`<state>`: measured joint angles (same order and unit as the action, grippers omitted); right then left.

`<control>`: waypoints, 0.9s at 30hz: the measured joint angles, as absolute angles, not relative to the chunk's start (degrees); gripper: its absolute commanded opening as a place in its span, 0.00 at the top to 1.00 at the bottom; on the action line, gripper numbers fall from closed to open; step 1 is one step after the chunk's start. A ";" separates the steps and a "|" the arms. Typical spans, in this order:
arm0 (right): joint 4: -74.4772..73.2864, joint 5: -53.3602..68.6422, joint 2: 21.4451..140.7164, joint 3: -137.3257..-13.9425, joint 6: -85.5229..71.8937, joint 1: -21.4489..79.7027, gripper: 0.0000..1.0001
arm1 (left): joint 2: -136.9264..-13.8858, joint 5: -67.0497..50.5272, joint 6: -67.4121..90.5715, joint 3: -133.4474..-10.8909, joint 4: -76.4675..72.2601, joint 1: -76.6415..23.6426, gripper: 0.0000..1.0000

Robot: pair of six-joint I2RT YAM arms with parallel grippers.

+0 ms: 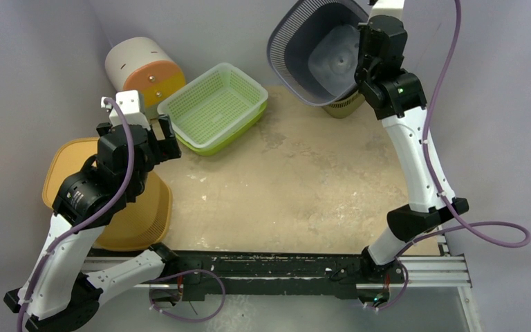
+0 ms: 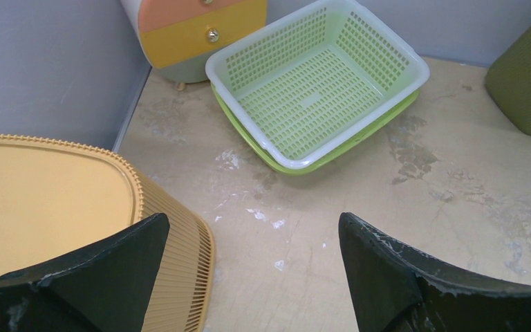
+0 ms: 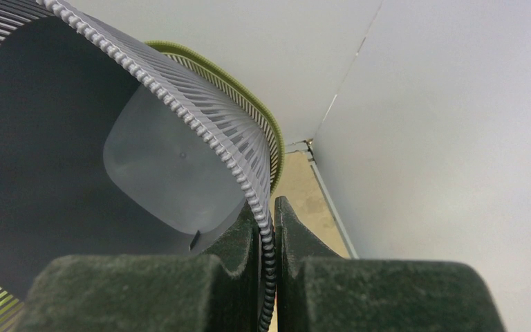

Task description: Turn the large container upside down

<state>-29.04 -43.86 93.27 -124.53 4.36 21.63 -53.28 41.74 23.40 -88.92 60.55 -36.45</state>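
Right gripper [image 3: 267, 225] pinching grey container [image 1: 304, 41] rim, aloft, tilted; left gripper [image 2: 252, 232] spread beside orange basket [image 2: 41, 194]

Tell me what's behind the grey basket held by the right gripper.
An olive slatted bin stands behind the grey basket; only part of its wall shows, the rest is covered.

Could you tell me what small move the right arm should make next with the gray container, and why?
Probably roll the wrist until the opening faces the table: the right hand pinches the gray container by its rim, lifted, its opening sideways.
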 measured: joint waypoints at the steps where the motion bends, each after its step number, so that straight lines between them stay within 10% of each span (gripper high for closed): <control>1: -28.95 -43.68 93.30 -124.99 4.58 21.37 1.00 | -53.34 41.76 23.40 -88.92 60.64 -36.45 0.10; 27: -21.02 -22.90 79.07 -127.20 2.22 20.86 1.00 | -54.17 43.24 23.40 -89.69 60.95 -36.45 0.10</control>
